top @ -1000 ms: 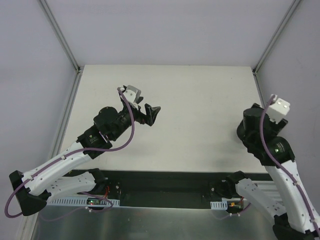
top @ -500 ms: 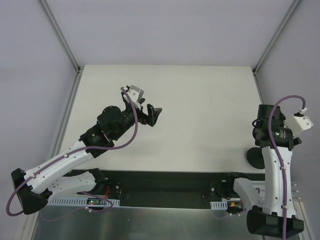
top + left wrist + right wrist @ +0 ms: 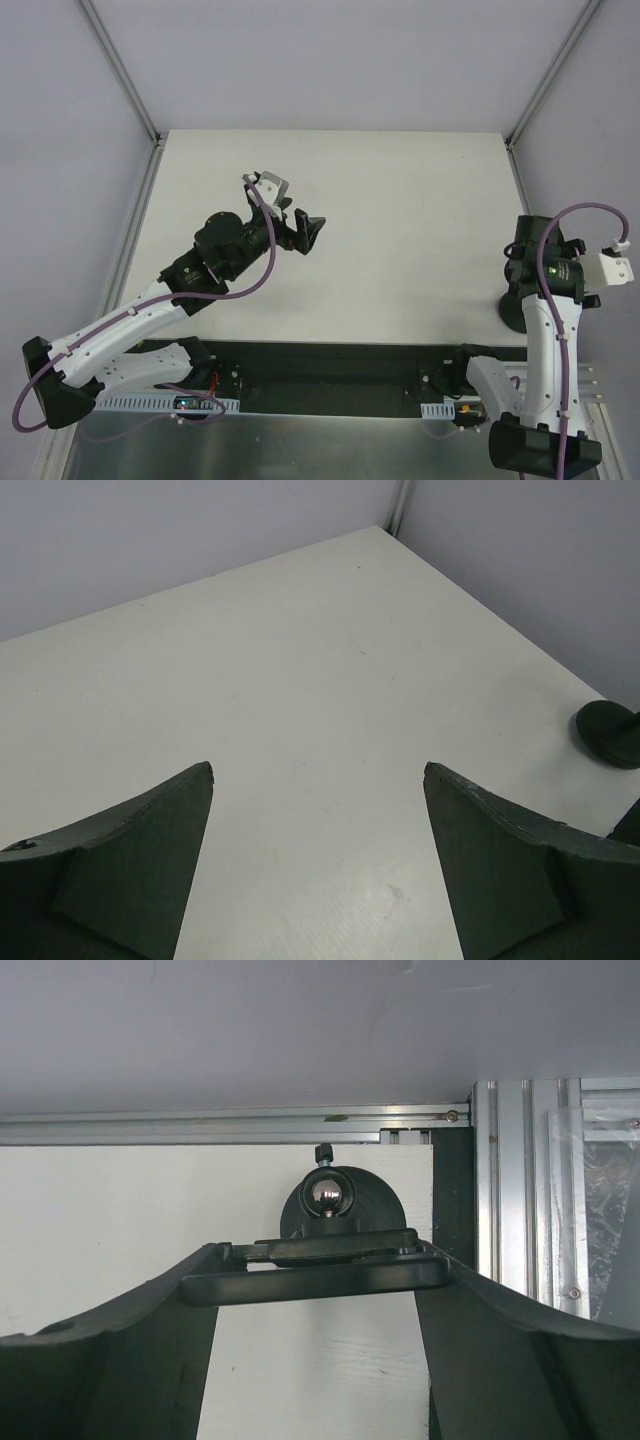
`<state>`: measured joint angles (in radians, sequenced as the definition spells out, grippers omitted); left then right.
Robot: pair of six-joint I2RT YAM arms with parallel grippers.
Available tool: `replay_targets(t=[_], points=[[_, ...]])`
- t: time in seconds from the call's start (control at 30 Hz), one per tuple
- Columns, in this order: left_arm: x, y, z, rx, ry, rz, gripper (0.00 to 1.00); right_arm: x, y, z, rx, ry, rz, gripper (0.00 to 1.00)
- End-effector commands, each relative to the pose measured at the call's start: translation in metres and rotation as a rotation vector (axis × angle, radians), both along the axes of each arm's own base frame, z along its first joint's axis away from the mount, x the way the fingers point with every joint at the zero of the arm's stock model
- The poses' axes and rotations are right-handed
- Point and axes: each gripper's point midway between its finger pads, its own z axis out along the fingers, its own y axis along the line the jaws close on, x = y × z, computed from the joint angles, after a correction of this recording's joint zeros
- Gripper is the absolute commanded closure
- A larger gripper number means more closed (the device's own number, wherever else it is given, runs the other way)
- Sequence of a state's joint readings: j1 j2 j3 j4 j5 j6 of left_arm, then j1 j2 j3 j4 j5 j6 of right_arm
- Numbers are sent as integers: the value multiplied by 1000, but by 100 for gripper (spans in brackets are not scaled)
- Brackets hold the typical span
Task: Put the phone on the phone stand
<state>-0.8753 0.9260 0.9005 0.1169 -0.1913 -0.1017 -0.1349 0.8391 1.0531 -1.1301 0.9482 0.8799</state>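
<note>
In the right wrist view my right gripper is shut on the phone, a thin black slab seen edge-on across the jaws. Just behind it is the black phone stand, with a round disc base, a shiny ball joint and a flat cradle level with the phone. I cannot tell whether the two touch. In the top view the stand's base shows at the table's near right, under my right gripper, and the phone is hidden by the arm. My left gripper is open and empty over the table's left middle.
The white table has grey walls on three sides. An aluminium rail and a black strip run close behind and beside the stand. The stand's base also shows far right in the left wrist view.
My right arm has swung toward the near right corner and turned down over the stand, whose base came into view. My left arm has barely moved.
</note>
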Motion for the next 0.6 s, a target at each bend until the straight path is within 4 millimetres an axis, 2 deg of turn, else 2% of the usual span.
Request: replay_targets(t=[0.0,0.1,0.37,0.47,0.57], points=[[-3,-3,25,-71,-20,-22,16,0,-19,31,-114,-157,-144,99],[-1,-2,22,-62,-18,-10,16,3,-22,31,-130,-160,-156,99],[1,-4,19,-48,-14,-9,16,15,-21,12,-90,-97,-144,99],[1,-5,18,-49,-9,-12,16,28,-18,6,-58,-69,-77,99],[-1,-7,19,-53,-2,-28,16,29,-17,2,-45,-42,-60,99]])
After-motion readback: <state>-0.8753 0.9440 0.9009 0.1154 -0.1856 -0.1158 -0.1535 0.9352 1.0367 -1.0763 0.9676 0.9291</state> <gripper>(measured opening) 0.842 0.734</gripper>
